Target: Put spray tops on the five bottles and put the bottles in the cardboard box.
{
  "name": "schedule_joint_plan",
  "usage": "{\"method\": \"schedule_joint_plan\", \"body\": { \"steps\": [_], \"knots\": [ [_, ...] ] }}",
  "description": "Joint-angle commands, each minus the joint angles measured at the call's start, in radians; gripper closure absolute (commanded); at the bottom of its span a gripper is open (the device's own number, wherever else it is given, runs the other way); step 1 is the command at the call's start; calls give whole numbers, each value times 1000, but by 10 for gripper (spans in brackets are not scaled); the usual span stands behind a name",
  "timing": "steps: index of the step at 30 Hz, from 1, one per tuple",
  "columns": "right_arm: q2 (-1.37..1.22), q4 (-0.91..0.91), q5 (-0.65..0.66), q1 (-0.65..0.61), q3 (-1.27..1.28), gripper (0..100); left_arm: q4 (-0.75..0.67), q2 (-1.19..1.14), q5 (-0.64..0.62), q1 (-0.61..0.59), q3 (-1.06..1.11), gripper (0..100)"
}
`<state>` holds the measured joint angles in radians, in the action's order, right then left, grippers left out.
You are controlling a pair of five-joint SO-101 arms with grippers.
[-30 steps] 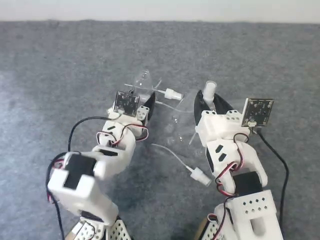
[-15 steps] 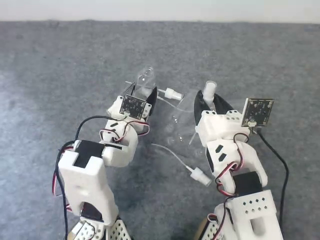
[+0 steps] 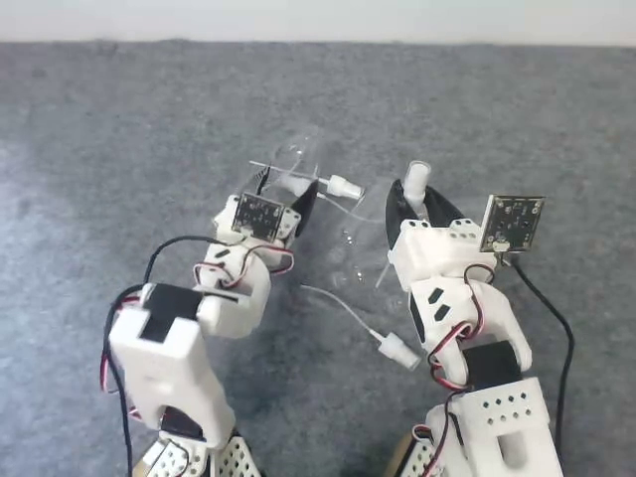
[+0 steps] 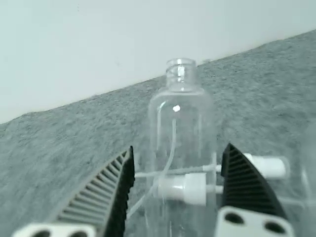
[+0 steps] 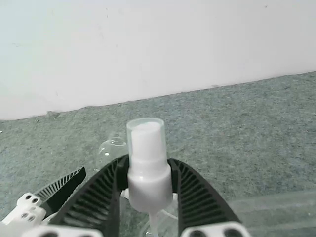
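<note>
The clear plastic bottle (image 4: pixel 180 133) is blurred, its base cut off at the picture's edge. The tube of the white plastic spray top (image 5: pixel 146 148) is largely hidden inside the right gripper (image 5: pixel 146 170).

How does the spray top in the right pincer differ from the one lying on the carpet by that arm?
The held top stands upright, clamped in the right pincer; the loose top lies on its side on the carpet, untouched, its tube trailing. Both are white.
</note>
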<state>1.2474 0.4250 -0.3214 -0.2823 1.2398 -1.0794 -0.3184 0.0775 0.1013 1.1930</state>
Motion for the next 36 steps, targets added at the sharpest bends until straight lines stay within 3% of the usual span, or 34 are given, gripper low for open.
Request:
{"method": "schedule_joint_plan", "body": {
  "steps": [1, 12, 15, 17, 19, 24, 27, 30, 36],
  "knots": [
    [21, -21, -6, 8, -12, 991, -25, 123, -18, -5, 74, 735],
    [21, -19, -6, 8, -12, 991, -25, 164, -26, -69, 101, 736],
    [21, -19, -6, 8, -12, 991, 35, 183, -23, -71, 84, 738],
    [21, -19, -6, 8, -12, 991, 181, 255, -26, -83, 67, 739],
    [21, -21, -6, 10, -12, 991, 425, 374, -32, -110, 19, 739],
    [21, -21, -6, 8, -12, 991, 1330, 635, -137, -157, -298, 736],
    [21, -22, -6, 8, -12, 991, 1715, 683, -74, -141, -495, 737],
    [21, -22, -6, 8, -12, 991, 1886, 678, -25, -132, -619, 739],
    [27, -22, -6, 15, -12, 990, 1947, 637, -15, -132, -676, 735]
  ]
}}
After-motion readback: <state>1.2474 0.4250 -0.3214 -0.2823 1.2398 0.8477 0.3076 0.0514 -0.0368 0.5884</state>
